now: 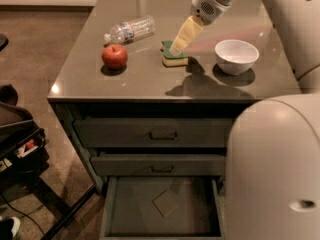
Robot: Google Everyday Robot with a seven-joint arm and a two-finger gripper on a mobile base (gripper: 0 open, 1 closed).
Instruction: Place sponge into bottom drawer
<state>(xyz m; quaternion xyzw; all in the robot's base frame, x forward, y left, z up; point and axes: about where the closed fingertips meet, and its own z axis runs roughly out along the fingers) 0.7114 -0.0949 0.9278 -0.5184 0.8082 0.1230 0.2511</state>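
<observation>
The sponge [172, 58], green on top and yellow below, lies on the grey countertop [145, 79] near the middle. My gripper [179, 46] comes down from the upper right, its pale yellow fingers [184, 34] pointing at the sponge's top right side and partly covering it. The bottom drawer [162, 206] is pulled out below the two closed drawers, its flat grey floor showing.
A red apple [114, 56] sits left of the sponge. A clear plastic bottle [130, 30] lies on its side behind the apple. A white bowl [236, 56] stands right of the sponge. My white body [272, 169] fills the lower right. Dark gear [20, 139] stands at left.
</observation>
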